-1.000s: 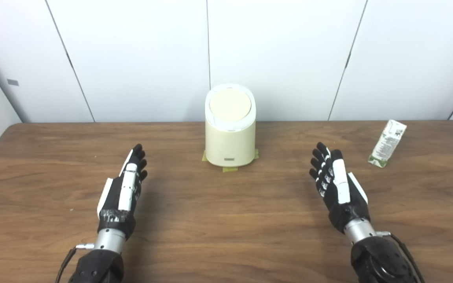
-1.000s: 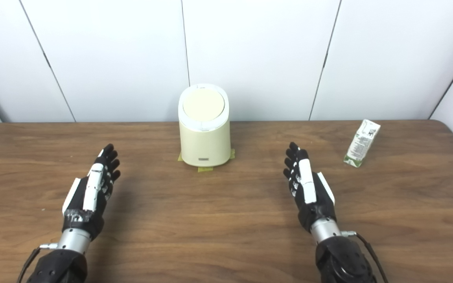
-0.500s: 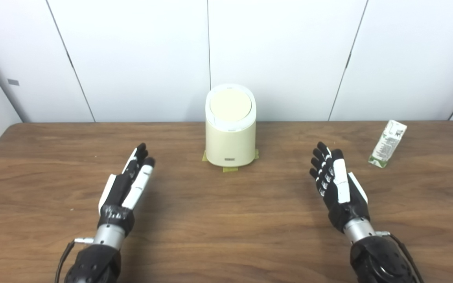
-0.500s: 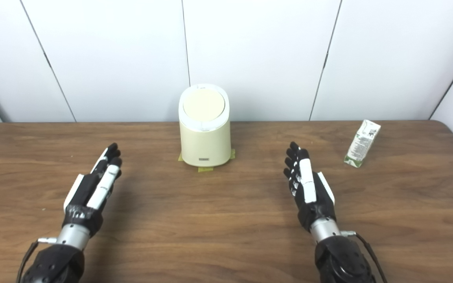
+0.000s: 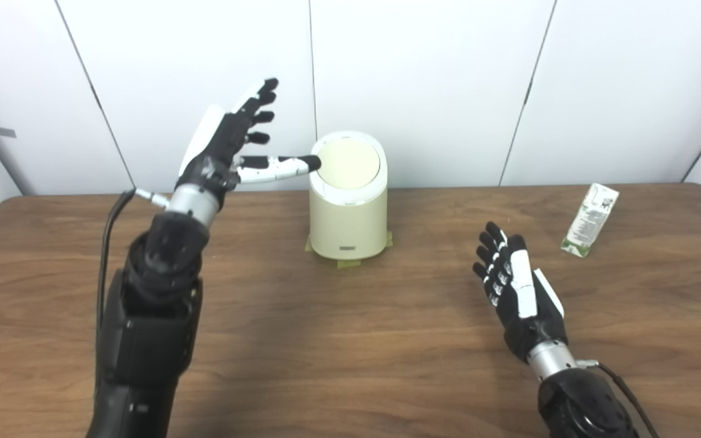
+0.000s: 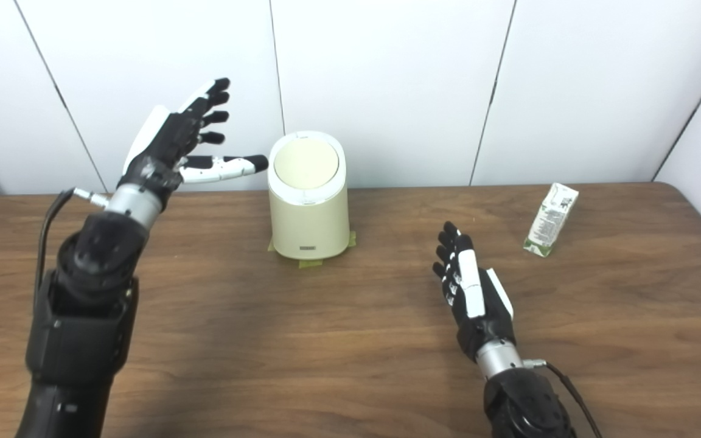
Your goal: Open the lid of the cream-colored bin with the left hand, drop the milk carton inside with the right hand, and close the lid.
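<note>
Bin (image 5: pixel 348 210): cream-colored, a short upright tub with rounded sides, standing at the middle of the table toward its far edge, close to the white wall panels. A small dark label sat low on its front face.
Lid (image 5: pixel 348 164): round cream disc set in a white collar, tilted toward the camera, lying shut on the bin.
Tape (image 5: pixel 348 264): yellow-green strips showed under the foot of the bin at the front and at both sides.
Milk carton (image 5: pixel 589 220): slim white box with green print and a green band at its near end, leaning or lying aslant on the table at far right, well apart from the bin and touched by neither hand.
Left hand (image 5: pixel 226 143): raised high above the table to the left of the bin, palm turned toward it, fingers spread apart and holding nothing. Its thumb (image 5: pixel 277 167) pointed sideways at the lid; in the left eye view its tip overlapped the collar, in the right eye view a narrow gap showed, so contact could not be told.
Right hand (image 5: pixel 518 292): low over the table, right of the bin and nearer the camera, fingers straight and loosely apart, empty, between the bin and the carton but near neither.
Table (image 5: pixel 350 340): brown wood grain.
</note>
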`<state>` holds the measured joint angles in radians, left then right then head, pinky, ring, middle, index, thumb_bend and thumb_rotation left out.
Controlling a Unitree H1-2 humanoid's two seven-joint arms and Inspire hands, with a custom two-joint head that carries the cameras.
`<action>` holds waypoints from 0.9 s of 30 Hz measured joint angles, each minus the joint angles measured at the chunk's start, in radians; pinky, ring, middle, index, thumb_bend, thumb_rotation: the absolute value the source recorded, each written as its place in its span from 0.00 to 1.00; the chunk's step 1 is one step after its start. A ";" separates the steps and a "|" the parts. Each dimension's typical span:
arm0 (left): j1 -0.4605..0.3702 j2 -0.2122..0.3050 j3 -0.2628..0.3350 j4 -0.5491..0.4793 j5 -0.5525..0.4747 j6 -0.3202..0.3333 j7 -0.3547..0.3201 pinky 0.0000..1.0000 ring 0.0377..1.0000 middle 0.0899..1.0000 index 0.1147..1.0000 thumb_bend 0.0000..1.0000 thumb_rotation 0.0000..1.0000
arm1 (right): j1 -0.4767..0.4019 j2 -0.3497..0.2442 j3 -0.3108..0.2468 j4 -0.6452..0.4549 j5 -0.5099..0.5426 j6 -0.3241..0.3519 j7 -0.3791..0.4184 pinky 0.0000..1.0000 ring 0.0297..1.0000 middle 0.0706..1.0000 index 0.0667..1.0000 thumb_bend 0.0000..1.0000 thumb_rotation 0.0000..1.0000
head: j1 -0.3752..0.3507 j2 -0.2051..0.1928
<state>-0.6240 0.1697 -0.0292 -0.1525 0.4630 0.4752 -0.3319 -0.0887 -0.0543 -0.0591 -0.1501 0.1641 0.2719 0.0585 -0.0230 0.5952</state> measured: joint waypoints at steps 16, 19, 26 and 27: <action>-0.264 0.024 -0.253 0.405 0.161 -0.039 0.024 0.73 0.87 0.92 0.90 0.87 0.08 | 0.004 0.004 0.012 0.001 0.000 0.000 0.000 1.00 1.00 0.99 1.00 0.68 1.00 | 0.009 -0.009; -0.310 0.024 -0.290 0.503 0.171 -0.075 0.054 0.70 0.85 0.92 0.90 0.88 0.06 | 0.004 0.005 0.015 0.002 0.000 -0.001 0.000 1.00 1.00 0.98 1.00 0.68 1.00 | 0.011 -0.011; -0.366 0.023 -0.361 0.659 0.216 -0.166 0.124 0.71 0.85 0.92 0.88 0.89 0.03 | 0.004 0.010 0.032 0.001 -0.013 0.000 0.000 0.98 0.99 0.98 1.00 0.68 1.00 | 0.009 -0.012; -0.369 0.024 -0.372 0.674 0.226 -0.184 0.139 0.71 0.85 0.92 0.87 0.89 0.03 | 0.004 0.011 0.033 0.001 -0.014 0.000 0.000 0.98 0.99 0.98 1.00 0.68 1.00 | 0.009 -0.012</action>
<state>-0.9926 0.1937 -0.4012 0.5211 0.6888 0.2909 -0.1927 -0.0842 -0.0436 -0.0264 -0.1494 0.1502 0.2719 0.0582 -0.0138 0.5829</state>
